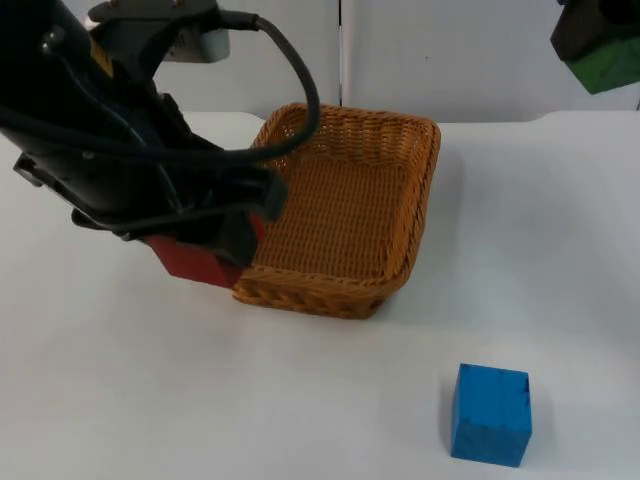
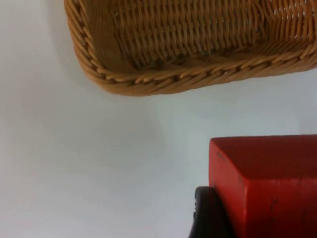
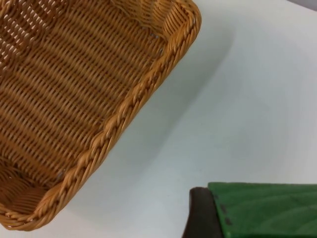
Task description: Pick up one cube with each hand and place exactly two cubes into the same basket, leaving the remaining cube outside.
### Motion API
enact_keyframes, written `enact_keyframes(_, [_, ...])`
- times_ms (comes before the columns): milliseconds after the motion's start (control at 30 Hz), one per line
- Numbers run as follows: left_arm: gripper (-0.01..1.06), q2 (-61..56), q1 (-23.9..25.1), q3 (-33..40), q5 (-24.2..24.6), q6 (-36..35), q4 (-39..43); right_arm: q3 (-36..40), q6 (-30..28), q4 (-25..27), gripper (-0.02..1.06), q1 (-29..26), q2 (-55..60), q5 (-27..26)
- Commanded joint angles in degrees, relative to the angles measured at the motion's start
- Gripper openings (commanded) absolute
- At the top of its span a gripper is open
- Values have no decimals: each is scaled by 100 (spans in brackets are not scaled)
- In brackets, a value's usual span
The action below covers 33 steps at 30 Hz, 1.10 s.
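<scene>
Currently the left gripper [image 1: 205, 255], clamped on the red cube [image 1: 190, 260], hangs just outside the wicker basket's [image 1: 345, 120] near-left rim, so the basket floor lies to its right. The right gripper [image 1: 590, 45], grasping the green cube [image 1: 605, 65], is raised well beyond the basket's far-right corner. The blue cube [image 1: 490, 413] rests on the desk [image 1: 150, 400].

Black jointed left arm [image 1: 110, 150] (matte casing), black fingertip [image 2: 208, 215].

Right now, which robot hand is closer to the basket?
Left. The left gripper, holding the red cube, is right beside the basket. The right gripper, holding the green cube, hangs farther off.
</scene>
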Motion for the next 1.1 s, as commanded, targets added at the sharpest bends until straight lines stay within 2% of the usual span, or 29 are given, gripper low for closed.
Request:
enact_keyframes(0, [0,-53,-32,-119,-12,65,1,-18,-66,23,0,35,-89,-47])
enact_keyframes(400, [0,-53,-32,-742,0,333,23,-29,-66,23,0,35,-5,-183])
enact_keyframes(533, [0,-1,-32,-870,-13,333,23,-183,-66,108,0,35,231,-78])
enact_keyframes(700, [0,384,-32,-1120,13,451,23,-709,-247,319,0,45,730,204])
enact_keyframes(933, [0,939,-32,-1491,40,677,23,-1080,-271,349,0,45,1154,211])
enact_keyframes(1067, [0,1408,-32,-1858,72,874,23,-1495,-617,784,0,45,1598,382])
